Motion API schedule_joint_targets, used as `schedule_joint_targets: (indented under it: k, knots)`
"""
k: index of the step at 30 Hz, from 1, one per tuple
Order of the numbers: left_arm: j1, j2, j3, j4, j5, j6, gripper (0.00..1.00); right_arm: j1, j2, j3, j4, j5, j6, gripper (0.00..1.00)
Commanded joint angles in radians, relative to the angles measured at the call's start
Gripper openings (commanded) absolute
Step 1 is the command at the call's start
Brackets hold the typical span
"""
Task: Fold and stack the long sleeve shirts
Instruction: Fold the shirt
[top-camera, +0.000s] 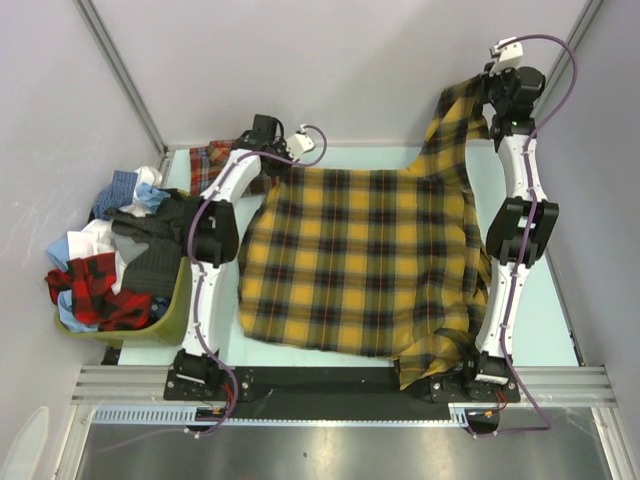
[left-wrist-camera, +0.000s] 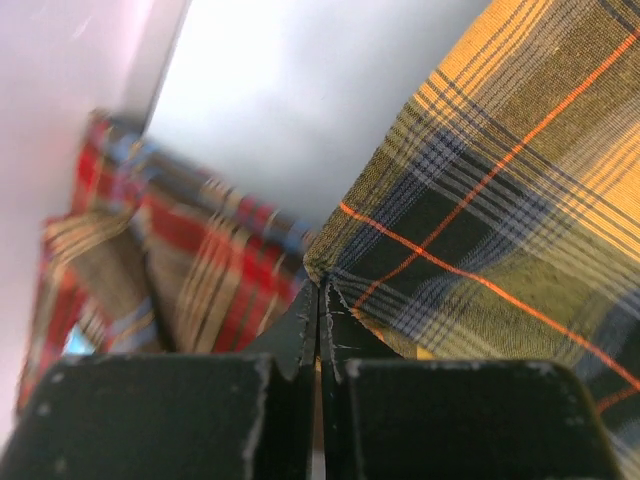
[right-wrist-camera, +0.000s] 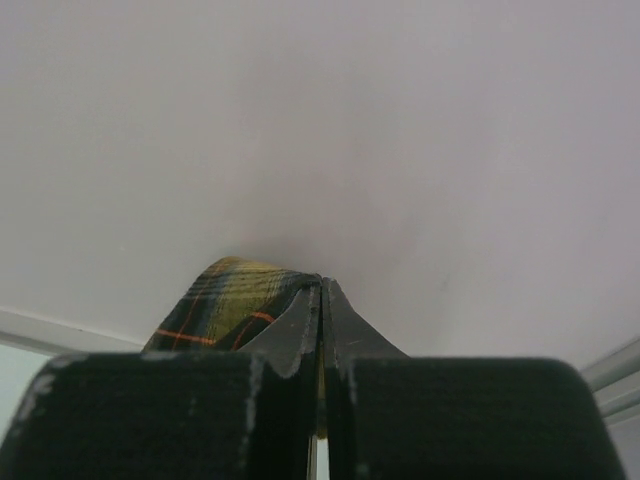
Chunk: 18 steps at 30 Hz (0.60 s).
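The left gripper (left-wrist-camera: 320, 295) pinches the far-left corner of the yellow-and-black shirt (top-camera: 360, 260) spread on the table (top-camera: 545, 310); the right gripper (right-wrist-camera: 321, 290) clamps its far-right corner, held high. The red-orange shirt (left-wrist-camera: 190, 260) lies just beside the left gripper.

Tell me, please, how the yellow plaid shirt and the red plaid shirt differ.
The yellow shirt is spread wide across the table; the red shirt lies bunched small at its far-left corner. The left hand and right hand are shut on the yellow shirt; neither touches the red shirt. The yellow shirt's far-right end is lifted; the red shirt rests wholly on the table. Both are plaid.
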Motion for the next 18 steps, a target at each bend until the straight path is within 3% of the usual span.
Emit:
schedule_joint_targets:
  k: [1,10,18]
  knots:
    - [0.013,-0.158,-0.104,0.085,-0.030,0.037,0.00,0.009,-0.124,-0.027,0.024,-0.064,0.026,0.00]
    - [0.029,-0.265,-0.227,0.130,0.023,0.074,0.00,0.019,-0.609,-0.632,0.059,-0.136,-0.075,0.00]
    - [0.032,-0.408,-0.422,0.155,0.079,0.192,0.00,0.057,-0.951,-0.883,-0.100,-0.129,-0.253,0.00]
